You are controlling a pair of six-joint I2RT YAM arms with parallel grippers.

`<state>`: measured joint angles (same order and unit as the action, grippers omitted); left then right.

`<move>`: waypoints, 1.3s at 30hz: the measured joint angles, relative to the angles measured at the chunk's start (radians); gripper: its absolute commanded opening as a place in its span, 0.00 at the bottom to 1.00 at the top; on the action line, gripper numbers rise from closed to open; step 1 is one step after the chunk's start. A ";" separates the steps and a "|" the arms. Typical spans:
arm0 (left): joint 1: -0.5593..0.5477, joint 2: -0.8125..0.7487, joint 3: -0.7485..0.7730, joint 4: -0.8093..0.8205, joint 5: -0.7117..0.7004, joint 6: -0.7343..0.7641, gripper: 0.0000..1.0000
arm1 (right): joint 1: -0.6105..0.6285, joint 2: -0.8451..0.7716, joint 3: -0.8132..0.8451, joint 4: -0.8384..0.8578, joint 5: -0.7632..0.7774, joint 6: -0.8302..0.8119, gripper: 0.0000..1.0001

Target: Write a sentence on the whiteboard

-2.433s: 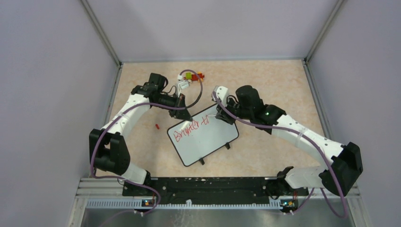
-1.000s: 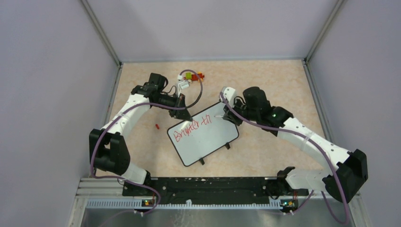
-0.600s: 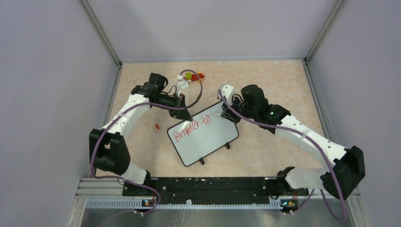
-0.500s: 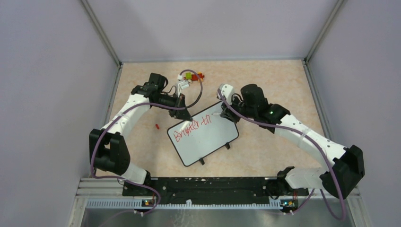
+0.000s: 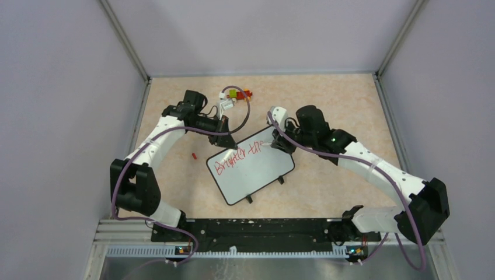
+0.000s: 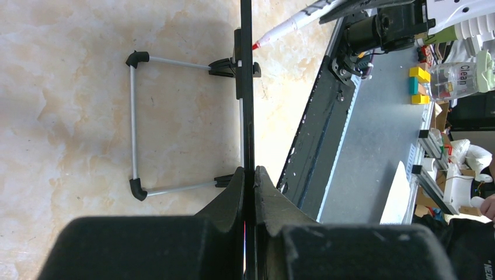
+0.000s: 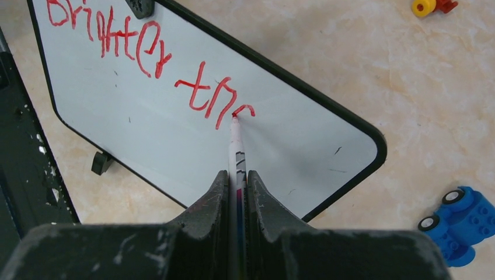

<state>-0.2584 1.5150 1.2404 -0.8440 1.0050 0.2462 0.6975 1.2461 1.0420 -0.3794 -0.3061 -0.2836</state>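
Bright, even light throughout, soft shadow beside the whiteboard (image 6: 246,87), near jaws slightly blurred in wrist views.

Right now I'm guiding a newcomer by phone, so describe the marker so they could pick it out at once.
Find the whiteboard set askew mid-table, red writing along its far edge. At the end of that writing the right gripper is shut on the marker: a thin white stick, its red tip on the last stroke, unlike the chunky coloured toys nearby.

Red sentence (image 5: 236,156) on the whiteboard (image 5: 257,175)
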 measured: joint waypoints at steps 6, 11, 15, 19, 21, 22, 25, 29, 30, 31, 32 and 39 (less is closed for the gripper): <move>0.000 0.000 0.000 0.002 -0.003 0.000 0.00 | 0.001 -0.002 -0.034 -0.009 -0.018 0.000 0.00; 0.000 0.000 0.000 0.002 -0.003 0.000 0.00 | 0.001 -0.002 -0.034 -0.011 -0.016 0.000 0.00; 0.000 0.000 0.000 0.002 -0.003 0.000 0.00 | 0.000 -0.002 -0.032 -0.013 -0.010 0.000 0.00; 0.000 0.000 0.000 0.002 -0.003 0.000 0.00 | 0.000 -0.002 -0.019 -0.026 0.005 -0.003 0.00; 0.000 0.000 0.000 0.002 -0.003 0.000 0.00 | 0.000 -0.002 -0.008 -0.030 0.018 -0.004 0.00; 0.000 0.000 0.000 0.002 -0.003 0.000 0.00 | -0.001 -0.002 -0.003 -0.029 0.023 -0.004 0.00; 0.000 0.000 0.000 0.002 -0.003 0.000 0.00 | -0.003 -0.002 0.012 -0.028 0.038 -0.004 0.00; 0.000 0.000 0.000 0.002 -0.001 0.000 0.00 | -0.005 -0.002 0.027 -0.024 0.050 -0.004 0.00; 0.000 0.000 0.000 0.002 -0.001 0.000 0.00 | -0.006 -0.002 0.029 -0.022 0.051 -0.004 0.00; 0.000 0.000 0.000 0.002 -0.001 0.000 0.00 | -0.007 -0.002 0.029 -0.021 0.051 -0.004 0.00; 0.000 0.000 0.000 0.002 -0.001 0.000 0.00 | -0.007 -0.002 0.029 -0.021 0.051 -0.005 0.00; 0.000 0.000 0.000 0.002 -0.003 0.000 0.00 | -0.007 -0.002 0.018 -0.011 0.042 -0.003 0.00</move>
<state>-0.2581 1.5150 1.2400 -0.8421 1.0019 0.2462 0.6903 1.2446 1.0595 -0.3904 -0.2646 -0.2863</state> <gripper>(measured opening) 0.080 0.095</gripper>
